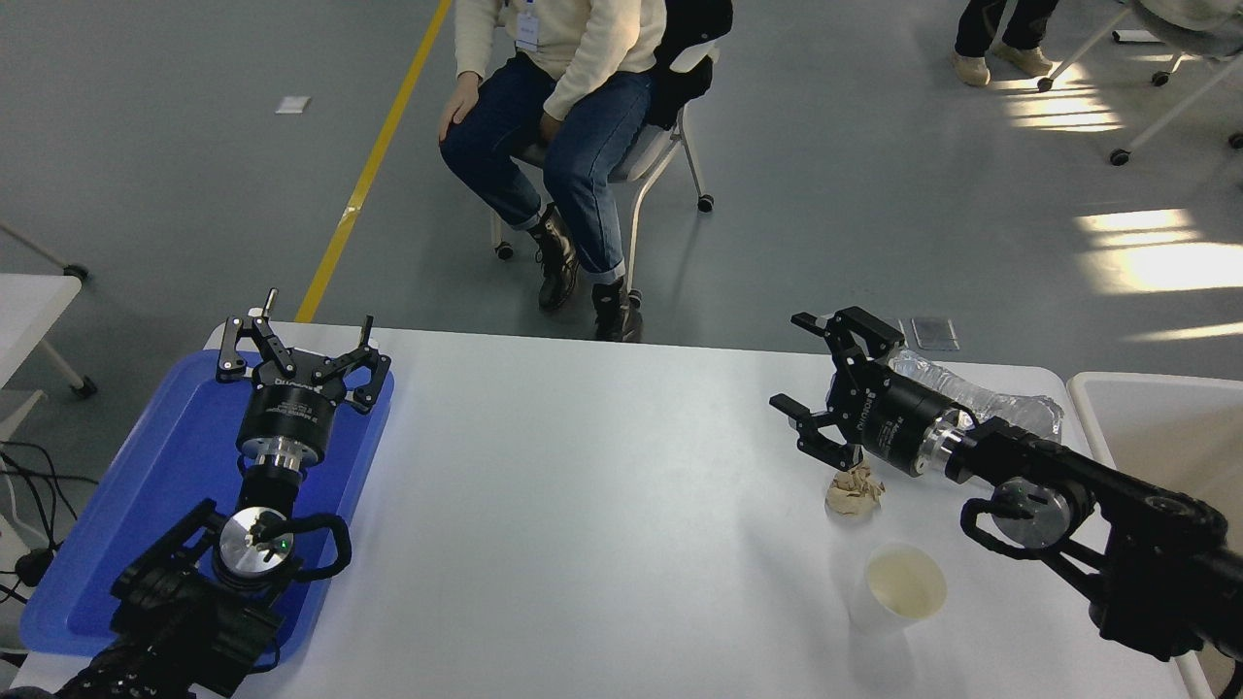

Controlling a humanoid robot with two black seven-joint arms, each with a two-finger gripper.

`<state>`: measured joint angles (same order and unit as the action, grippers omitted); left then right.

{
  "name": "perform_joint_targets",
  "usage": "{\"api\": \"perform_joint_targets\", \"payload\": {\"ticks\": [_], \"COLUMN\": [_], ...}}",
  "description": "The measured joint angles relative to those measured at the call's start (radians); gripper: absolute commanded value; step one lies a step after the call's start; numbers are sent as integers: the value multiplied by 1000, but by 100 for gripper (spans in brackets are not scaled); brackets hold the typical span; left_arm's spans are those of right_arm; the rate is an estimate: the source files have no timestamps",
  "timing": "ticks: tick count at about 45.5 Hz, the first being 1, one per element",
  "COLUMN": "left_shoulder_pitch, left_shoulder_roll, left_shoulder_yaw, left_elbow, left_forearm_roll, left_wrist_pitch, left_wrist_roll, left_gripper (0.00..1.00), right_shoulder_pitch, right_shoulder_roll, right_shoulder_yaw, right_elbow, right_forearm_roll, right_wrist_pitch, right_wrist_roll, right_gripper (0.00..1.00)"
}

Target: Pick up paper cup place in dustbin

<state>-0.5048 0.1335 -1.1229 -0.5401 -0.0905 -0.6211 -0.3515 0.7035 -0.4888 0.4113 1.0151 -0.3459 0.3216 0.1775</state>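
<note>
The white paper cup point(898, 590) stands upright near the table's front right, its cream inside showing. The beige dustbin point(1156, 427) sits off the table's right edge, only partly in view. My right gripper point(798, 361) is open, turned to point left, and hangs above the table behind the cup, well apart from it. Its lower finger is just over a crumpled tan paper wad point(854, 488). My left gripper point(296, 342) is parked open above the blue tray point(146, 485) at the left.
A clear plastic bottle point(981, 400) lies behind the right arm by the far right edge. A person sits on a wheeled chair point(641, 165) beyond the table's far side. Another table's corner point(29, 301) shows at the left.
</note>
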Motion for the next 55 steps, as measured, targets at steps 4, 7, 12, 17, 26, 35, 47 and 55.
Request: {"api": "perform_joint_targets", "payload": {"ticks": [4,7,12,17,26,35,47,55], "left_shoulder_pitch": [0,0,0,0,0,0,0,0], "left_shoulder_roll": [0,0,0,0,0,0,0,0], "left_shoulder_yaw": [0,0,1,1,1,1,1,1], "left_elbow": [0,0,0,0,0,0,0,0], "left_forearm_roll": [0,0,1,1,1,1,1,2], "left_wrist_pitch": [0,0,0,0,0,0,0,0], "left_wrist_roll": [0,0,1,1,2,2,2,2], "left_gripper": [100,100,100,100,100,100,100,100], "right_shoulder_pitch": [47,87,157,228,363,523,675,787], "right_shoulder_roll": [-25,-44,-64,-80,-120,-165,-209,-227], "right_shoulder_yaw": [-69,-126,-229,-343,-528,-723,-940,-1076], "right_elbow": [8,13,17,22,48,105,187,241], "right_forearm_roll": [-20,-34,-69,-110,-169,-199,-239,-256], "right_wrist_pitch": [-7,-10,-13,-14,-8,6,13,15], "right_wrist_roll": [0,0,0,0,0,1,2,2], "right_gripper": [100,100,100,100,100,100,100,100]}}
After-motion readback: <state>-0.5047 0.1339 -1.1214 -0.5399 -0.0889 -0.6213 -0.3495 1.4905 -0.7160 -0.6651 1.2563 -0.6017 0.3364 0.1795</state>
